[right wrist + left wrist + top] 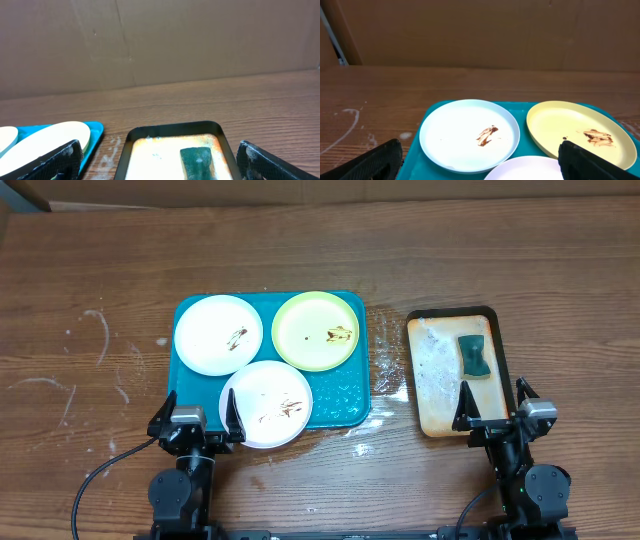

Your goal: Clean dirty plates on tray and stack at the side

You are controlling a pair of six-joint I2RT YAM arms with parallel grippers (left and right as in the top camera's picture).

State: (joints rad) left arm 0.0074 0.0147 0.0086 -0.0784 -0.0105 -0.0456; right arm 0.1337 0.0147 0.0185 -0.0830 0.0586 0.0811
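Three smeared plates lie on the teal tray (352, 395): a white plate (218, 333) at its back left, a yellow-green plate (318, 330) at its back right, and a second white plate (266, 404) at the front, overhanging the rim. In the left wrist view the back white plate (469, 134) and yellow-green plate (580, 133) lie ahead on the tray (522, 135). My left gripper (197, 416) stands open at the tray's front left corner, holding nothing. My right gripper (494, 408) is open over the near end of the beige tray.
A black-rimmed beige stained tray (438, 380) sits right of the teal tray, with a dark green sponge (473, 356) on it; the sponge (196, 162) lies between my right fingers' line of view. Wet splashes mark the wood between the trays. Cardboard walls stand behind the table.
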